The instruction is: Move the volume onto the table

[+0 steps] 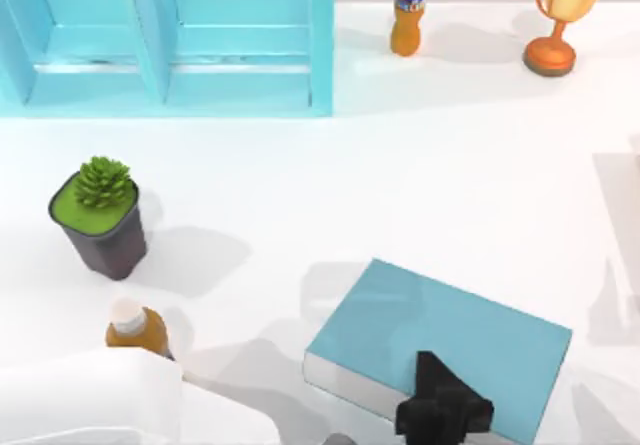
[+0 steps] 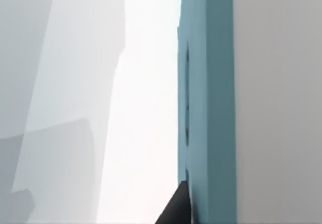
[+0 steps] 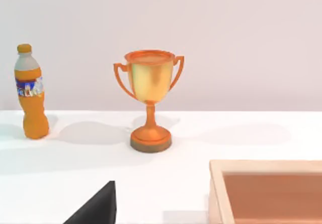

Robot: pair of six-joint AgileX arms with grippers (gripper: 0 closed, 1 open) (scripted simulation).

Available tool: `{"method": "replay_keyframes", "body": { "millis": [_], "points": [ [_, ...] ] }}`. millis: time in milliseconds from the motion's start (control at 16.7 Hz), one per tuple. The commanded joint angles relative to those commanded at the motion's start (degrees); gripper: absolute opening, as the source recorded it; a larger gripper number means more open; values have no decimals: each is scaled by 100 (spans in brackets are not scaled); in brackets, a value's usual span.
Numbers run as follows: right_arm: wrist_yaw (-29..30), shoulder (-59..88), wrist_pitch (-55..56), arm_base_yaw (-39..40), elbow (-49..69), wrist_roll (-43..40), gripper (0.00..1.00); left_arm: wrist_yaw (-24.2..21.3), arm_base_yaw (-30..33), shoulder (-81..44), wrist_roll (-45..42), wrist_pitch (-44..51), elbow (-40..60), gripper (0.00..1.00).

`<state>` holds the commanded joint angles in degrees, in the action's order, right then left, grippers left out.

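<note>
Item one, nearest me in the top view: my left gripper (image 1: 440, 410), a black form over the near edge of the volume (image 1: 430, 335), with the white body of my left arm (image 1: 90, 400) at the near left corner. Whether the gripper is clamped on the volume or loose I cannot tell. Item two: the volume itself, teal cover up and pale page edges along its near left side, set at a slant on the near part of the worktop (image 1: 350, 185), right of centre. I cannot tell if it rests fully flat. Item three: an orange bottle with a white cap (image 1: 135, 330), just beyond my left arm on the left side. Item four: a dark pot with a green succulent (image 1: 100, 215), upright, a little farther back on the left and well apart from the volume. Item five, far left: the light-blue shelf unit (image 1: 170, 35), standing along the back edge. The left wrist view shows the volume close up, with a dark part of the left gripper (image 2: 176, 211) before it. Item six, far right: an orange soda bottle (image 1: 408, 10) just beside the shelf unit, then a gold trophy (image 1: 560, 15), both upright. The right wrist view faces these two, bottle (image 3: 31, 95) and trophy (image 3: 150, 100), with a wooden box (image 3: 266, 189) nearer. A dark part of my right gripper (image 3: 98, 209) shows there; its grip I cannot tell.
</note>
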<state>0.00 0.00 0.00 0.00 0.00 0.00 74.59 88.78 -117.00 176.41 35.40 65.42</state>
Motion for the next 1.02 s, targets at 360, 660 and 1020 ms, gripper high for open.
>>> {"method": "replay_keyframes", "body": {
  "millis": [360, 660, 1020],
  "points": [
    [0, 0, 0, 0, 0, 0, 100, 0, 0, 0, 0, 0, 0, 38],
    [0, 0, 0, 0, 0, 0, 100, 0, 0, 0, 0, 0, 0, 75],
    [0, 0, 0, 0, 0, 0, 100, 0, 0, 0, 0, 0, 0, 100]
  ]
}}
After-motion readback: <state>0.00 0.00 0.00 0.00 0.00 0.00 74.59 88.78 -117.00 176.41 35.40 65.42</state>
